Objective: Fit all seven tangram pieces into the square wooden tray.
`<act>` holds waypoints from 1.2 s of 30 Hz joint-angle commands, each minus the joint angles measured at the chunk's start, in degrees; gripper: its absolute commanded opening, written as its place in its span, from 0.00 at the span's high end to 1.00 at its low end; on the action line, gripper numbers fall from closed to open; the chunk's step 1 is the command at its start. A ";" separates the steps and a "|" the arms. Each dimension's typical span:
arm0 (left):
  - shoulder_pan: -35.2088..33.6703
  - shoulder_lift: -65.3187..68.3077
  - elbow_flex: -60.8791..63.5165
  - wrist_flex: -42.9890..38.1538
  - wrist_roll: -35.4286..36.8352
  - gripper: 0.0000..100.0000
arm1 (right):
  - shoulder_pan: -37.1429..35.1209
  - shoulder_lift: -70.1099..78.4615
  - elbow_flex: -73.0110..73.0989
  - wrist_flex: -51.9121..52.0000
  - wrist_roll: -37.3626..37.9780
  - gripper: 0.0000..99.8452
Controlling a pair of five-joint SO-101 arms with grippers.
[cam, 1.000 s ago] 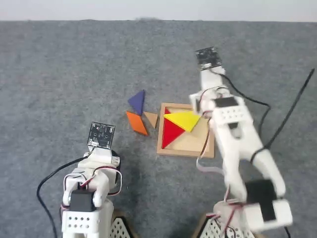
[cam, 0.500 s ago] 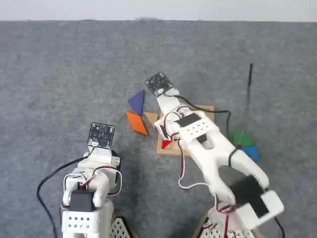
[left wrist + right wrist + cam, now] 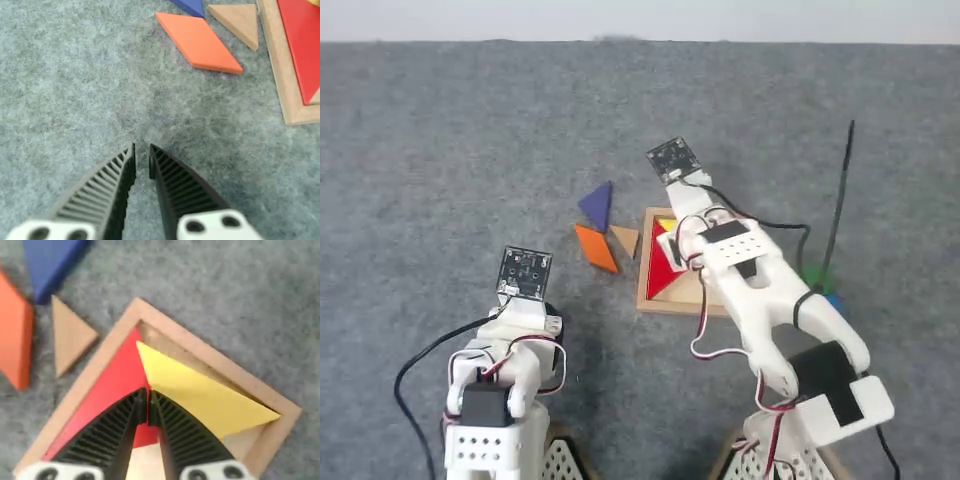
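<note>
The square wooden tray (image 3: pixel 643 272) holds a red triangle (image 3: pixel 664 270) and a yellow triangle (image 3: pixel 667 226), largely covered by my right arm. My right gripper (image 3: pixel 148 396) is shut and empty, its tips over the seam between the red triangle (image 3: pixel 107 397) and the yellow triangle (image 3: pixel 197 397). Left of the tray lie a blue triangle (image 3: pixel 598 205), an orange parallelogram (image 3: pixel 596 248) and a small tan triangle (image 3: pixel 625 240). My left gripper (image 3: pixel 142 149) hangs slightly open over bare carpet, short of the orange parallelogram (image 3: pixel 200 42) and the tan triangle (image 3: pixel 240 22).
A green piece (image 3: pixel 813 275) and a blue piece (image 3: pixel 832 298) lie right of the tray, partly behind my right arm. A black cable (image 3: pixel 840 200) rises at the right. Grey carpet covers the table, with open room at the far side and the left.
My right arm swung from the tray's right side across to its left edge, then back a little over the red and yellow triangles. The left arm has kept still.
</note>
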 commanded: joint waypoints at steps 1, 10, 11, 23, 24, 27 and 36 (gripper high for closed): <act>-0.26 -0.97 -0.31 0.26 -0.44 0.95 | 0.92 -0.40 -2.90 -1.54 1.76 0.99; -0.26 -0.97 -0.31 0.26 -0.44 0.95 | 1.01 -8.04 -1.58 1.36 1.49 0.99; -0.26 -0.97 -0.31 0.26 -0.44 0.95 | 1.54 -10.68 -0.88 2.51 1.41 0.99; -0.26 -0.97 -0.31 0.26 -0.44 0.95 | 14.90 -36.44 18.29 15.52 1.41 0.99; -0.26 -0.97 -0.31 0.26 -0.44 0.95 | 17.10 -37.49 18.99 17.01 1.41 0.99; -0.26 -0.97 -0.31 0.26 -0.44 0.95 | 24.04 -38.73 19.25 21.41 1.41 0.99; -0.26 -0.97 -0.31 0.26 -0.44 0.95 | 28.70 -38.64 19.60 22.55 1.32 0.99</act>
